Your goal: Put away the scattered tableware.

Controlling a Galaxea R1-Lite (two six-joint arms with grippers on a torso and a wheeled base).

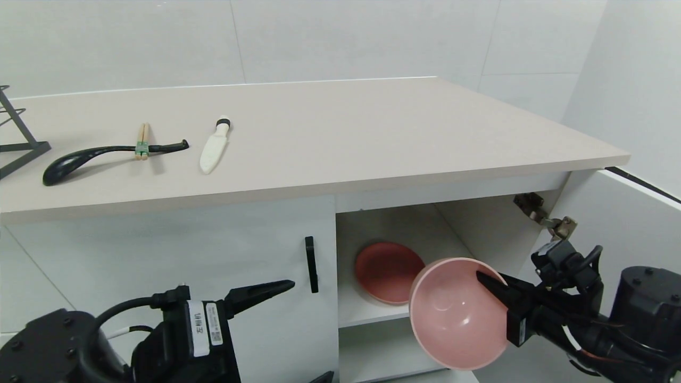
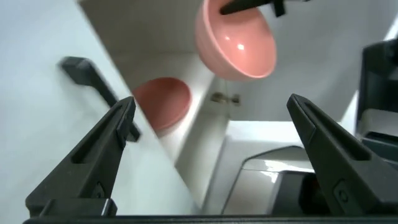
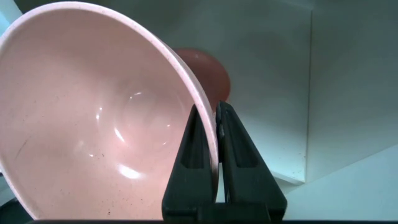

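Observation:
My right gripper [image 1: 485, 279] is shut on the rim of a pale pink bowl [image 1: 457, 314], held tilted on its side in front of the open cabinet bay. In the right wrist view the fingers [image 3: 194, 143] pinch the bowl [image 3: 93, 124] wall. A darker pink plate [image 1: 388, 271] lies on the cabinet shelf behind the bowl. My left gripper [image 2: 211, 102] is open and holds nothing, low in front of the closed left door. On the counter lie a black ladle [image 1: 80, 159], chopsticks [image 1: 142, 141] across its handle, and a white knife [image 1: 214, 146].
The closed door carries a black handle [image 1: 311, 264] beside the open bay. The right cabinet door [image 1: 628, 223] stands swung open next to my right arm, with a hinge [image 1: 542, 213] on the side wall. A black wire rack [image 1: 21, 138] sits at the counter's far left.

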